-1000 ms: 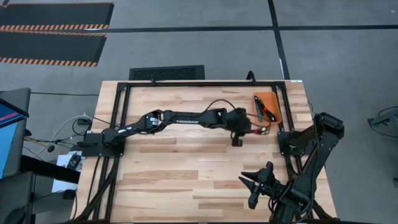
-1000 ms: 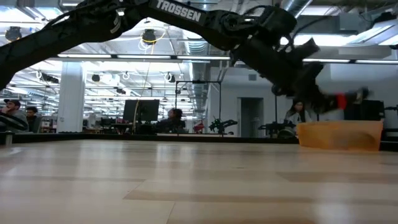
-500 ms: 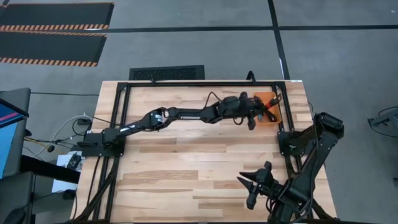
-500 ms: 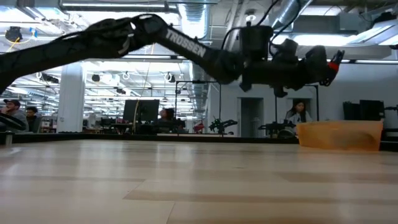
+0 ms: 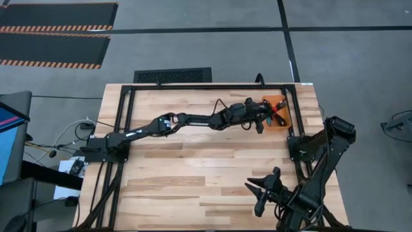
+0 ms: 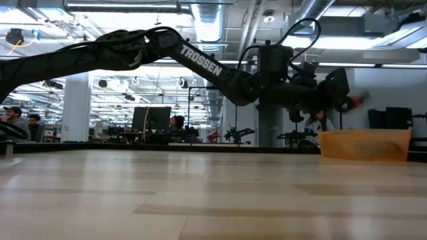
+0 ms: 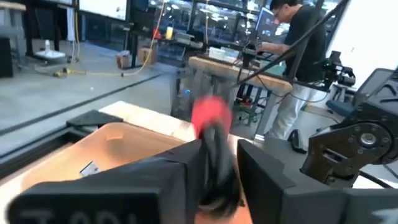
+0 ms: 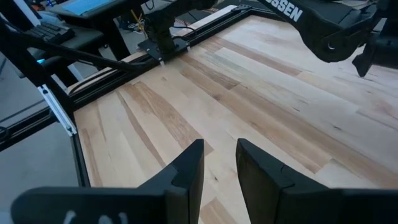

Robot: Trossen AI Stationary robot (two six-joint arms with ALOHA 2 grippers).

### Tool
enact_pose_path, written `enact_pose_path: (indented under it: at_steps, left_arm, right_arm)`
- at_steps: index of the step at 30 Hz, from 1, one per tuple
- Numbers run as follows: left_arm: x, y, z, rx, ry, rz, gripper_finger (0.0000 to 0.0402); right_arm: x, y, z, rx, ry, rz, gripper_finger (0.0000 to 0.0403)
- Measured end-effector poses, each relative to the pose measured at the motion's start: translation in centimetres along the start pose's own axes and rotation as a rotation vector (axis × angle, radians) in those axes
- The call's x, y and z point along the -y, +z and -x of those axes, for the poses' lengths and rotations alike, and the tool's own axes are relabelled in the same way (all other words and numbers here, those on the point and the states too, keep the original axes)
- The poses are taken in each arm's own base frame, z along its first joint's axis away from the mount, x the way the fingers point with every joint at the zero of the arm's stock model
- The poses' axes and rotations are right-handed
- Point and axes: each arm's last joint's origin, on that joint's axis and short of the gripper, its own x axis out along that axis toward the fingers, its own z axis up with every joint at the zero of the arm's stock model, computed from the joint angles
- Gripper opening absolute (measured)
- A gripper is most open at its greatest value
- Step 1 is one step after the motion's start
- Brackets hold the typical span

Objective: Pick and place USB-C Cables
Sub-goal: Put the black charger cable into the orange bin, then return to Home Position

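Observation:
My left gripper [image 5: 262, 120] reaches to the table's far right and hovers at the left edge of the flat orange tray [image 5: 280, 113]. It is shut on the black cable with a red end [image 7: 211, 114], whose red tip also shows in the low view [image 6: 357, 101]. The tray [image 6: 365, 145] rests flat on the table. Something red lies in the tray [image 5: 278, 108], partly hidden by the gripper. Other cables can be made out. My right gripper [image 5: 261, 192] waits open near the table's near right corner. My left gripper pinches the cable's black bundled body [image 7: 216, 163] between its two fingers. The fingers come roughly level from the table's left. The red end [image 7: 211, 114] sticks out past the fingertips. The cable is lifted clear, above the tray's rim [image 7: 134, 132].
A black metal frame [image 5: 193, 86] runs along the table's far edge and sides. The right arm's base [image 5: 322, 145] stands just near the tray. Bare wood [image 5: 187, 174] fills the middle and near left. People stand in the room beyond the table [image 6: 319, 123].
My left gripper, still shut on the cable, has risen and swung from the table's right middle toward the far right, up to the tray. It has tipped from slanting down to about level. In the last half second it has edged slightly back from the tray.

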Motion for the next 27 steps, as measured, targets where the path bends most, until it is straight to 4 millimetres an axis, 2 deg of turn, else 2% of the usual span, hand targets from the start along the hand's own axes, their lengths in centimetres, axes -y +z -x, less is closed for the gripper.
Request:
enact_pose_path:
  at_steps: [7,10,14,18,22,27]
  left_arm:
    - [-0.5,-0.1,0.0,-0.032,-0.044,0.013,0.0162]
    - [-0.6,-0.3,0.0,-0.063,-0.079,0.023,0.0185]
    - [-0.5,-0.6,0.1,-0.106,-0.144,0.021,0.0195]
    - [-0.2,-0.4,0.2,-0.179,-0.288,0.031,0.0189]
    - [0.1,1.9,0.6,-0.231,-0.344,0.025,0.0160]
    - [1.7,7.7,1.9,-0.277,-0.356,-0.117,0.0090]
  right_arm:
    - [0.0,0.1,-0.1,0.001,-0.003,-0.003,0.0118]
    - [0.0,0.1,-0.1,0.001,-0.003,-0.005,0.0118]
    - [0.0,0.0,0.0,0.000,0.001,-0.007,0.0118]
    - [-0.2,-0.1,0.1,-0.001,0.012,-0.017,0.0118]
    - [-0.3,-0.1,0.3,0.008,0.025,-0.029,0.0118]
    - [-0.7,0.0,0.8,0.086,0.044,0.040,0.0118]
